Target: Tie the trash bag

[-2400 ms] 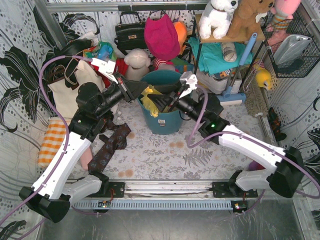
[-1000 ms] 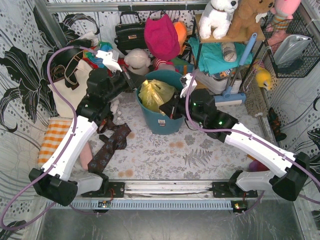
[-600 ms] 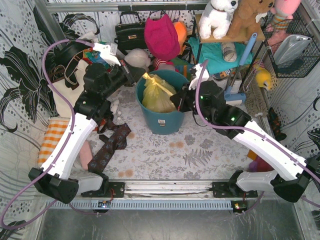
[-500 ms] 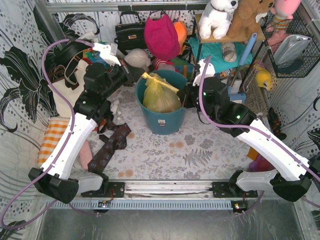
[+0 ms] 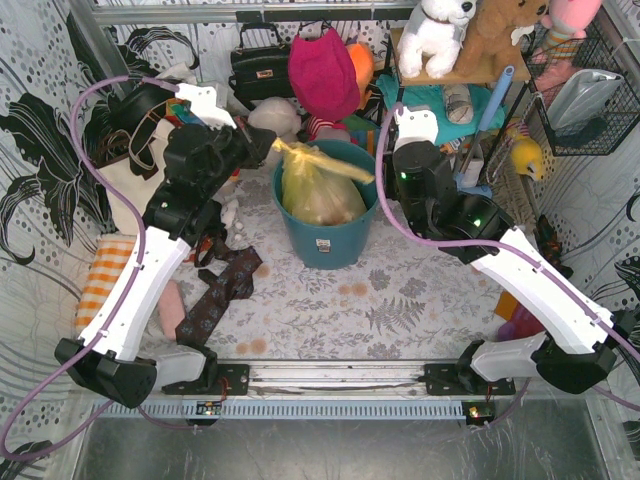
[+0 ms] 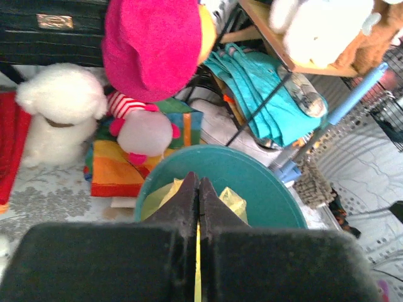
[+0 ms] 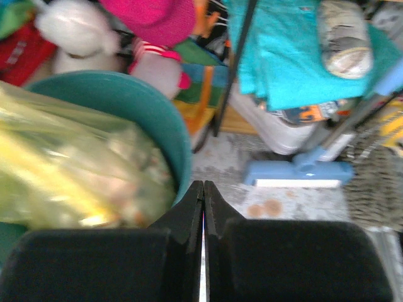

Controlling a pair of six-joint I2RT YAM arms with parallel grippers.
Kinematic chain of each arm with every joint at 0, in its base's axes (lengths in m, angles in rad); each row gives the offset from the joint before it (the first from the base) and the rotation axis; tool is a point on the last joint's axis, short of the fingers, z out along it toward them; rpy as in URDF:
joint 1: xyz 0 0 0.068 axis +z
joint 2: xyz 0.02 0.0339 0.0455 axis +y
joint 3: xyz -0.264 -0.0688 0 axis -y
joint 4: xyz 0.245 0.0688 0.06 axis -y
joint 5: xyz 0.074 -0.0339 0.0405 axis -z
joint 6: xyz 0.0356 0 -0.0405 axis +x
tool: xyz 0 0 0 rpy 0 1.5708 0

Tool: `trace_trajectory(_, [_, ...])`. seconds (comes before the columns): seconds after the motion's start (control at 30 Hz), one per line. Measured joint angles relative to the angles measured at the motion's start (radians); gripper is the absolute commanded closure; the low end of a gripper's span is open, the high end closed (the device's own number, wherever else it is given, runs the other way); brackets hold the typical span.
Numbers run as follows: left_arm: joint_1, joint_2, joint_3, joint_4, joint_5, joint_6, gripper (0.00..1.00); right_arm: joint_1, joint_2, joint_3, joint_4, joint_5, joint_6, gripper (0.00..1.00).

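Observation:
The yellow trash bag [image 5: 318, 195] stands in the teal bucket [image 5: 330, 245], with pale crumpled paper showing through it. Its top is a loose strip sticking out to the right from my left gripper. At the bucket's left rim my left gripper [image 5: 270, 148] is shut on one end. The left wrist view shows a yellow sliver of the trash bag [image 6: 234, 201] pinched in that gripper [image 6: 199, 182] above the bucket [image 6: 264, 182]. My right gripper [image 5: 378, 183] is shut and empty at the right rim. In the right wrist view the shut right gripper [image 7: 203, 185] sits beside the blurred bag [image 7: 75, 170] and the bucket [image 7: 157, 119].
A cream tote bag [image 5: 140, 175] and an orange checked cloth [image 5: 105, 280] lie on the left. A dark patterned cloth [image 5: 225, 285] is by the left arm. Behind the bucket are a black handbag [image 5: 262, 65], a magenta hat [image 5: 322, 70], plush toys and a blue mop [image 5: 470, 150].
Both grippers have drawn apart and back from the bucket's middle. The bag's top has stretched into a strip and the bag stands higher in the bucket.

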Motion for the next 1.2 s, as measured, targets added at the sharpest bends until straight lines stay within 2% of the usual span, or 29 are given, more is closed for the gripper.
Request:
trace_trajectory(0.13, [0.005, 0.0, 0.002, 0.0, -0.043, 0.021, 1.0, -0.003, 0.026, 0.038, -0.028, 0.042, -0.052, 1.0])
trace_trajectory(0.23, [0.005, 0.001, -0.013, 0.023, -0.028, 0.033, 1.0, -0.011, 0.016, 0.034, -0.04, -0.079, -0.066, 0.98])
trace_trajectory(0.3, [0.005, 0.006, -0.031, 0.054, 0.007, 0.034, 1.0, -0.017, -0.001, 0.012, -0.043, -0.209, -0.062, 0.74])
trace_trajectory(0.33, [0.005, 0.011, -0.038, 0.068, 0.029, 0.034, 1.0, -0.018, -0.005, 0.006, -0.043, -0.267, -0.053, 0.66])
trace_trajectory(0.4, [0.005, 0.033, -0.041, 0.098, 0.072, 0.034, 1.0, -0.022, -0.003, 0.002, -0.042, -0.397, -0.038, 0.57])
trace_trajectory(0.47, [0.005, 0.06, -0.04, 0.126, 0.114, 0.034, 1.0, -0.023, 0.007, -0.008, -0.029, -0.507, -0.018, 0.51])
trace_trajectory(0.53, [0.005, 0.086, -0.038, 0.141, 0.147, 0.034, 1.0, -0.023, 0.022, -0.031, -0.005, -0.594, -0.002, 0.51])
trace_trajectory(0.63, [0.005, 0.122, -0.023, 0.151, 0.187, 0.033, 1.0, -0.033, 0.053, -0.067, 0.029, -0.704, 0.022, 0.59])
trace_trajectory(0.7, [0.005, 0.138, -0.012, 0.152, 0.206, 0.033, 1.0, -0.047, 0.078, -0.077, 0.043, -0.753, 0.041, 0.59])
trace_trajectory(0.83, [0.005, 0.146, 0.005, 0.159, 0.229, 0.032, 1.0, -0.077, 0.101, -0.09, 0.069, -0.792, 0.071, 0.6])
trace_trajectory(0.97, [0.005, 0.146, 0.006, 0.173, 0.243, 0.029, 1.0, -0.112, 0.1, -0.106, 0.096, -0.818, 0.099, 0.7])
trace_trajectory(1.1, [0.005, 0.146, 0.006, 0.174, 0.247, 0.026, 1.0, -0.142, 0.1, -0.143, 0.127, -0.846, 0.127, 0.61])
trace_trajectory(1.17, [0.005, 0.146, 0.006, 0.173, 0.248, 0.023, 1.0, -0.146, 0.1, -0.158, 0.138, -0.869, 0.14, 0.6])
trace_trajectory(1.2, [0.005, 0.146, 0.006, 0.173, 0.248, 0.022, 1.0, -0.149, 0.1, -0.162, 0.143, -0.882, 0.143, 0.64])
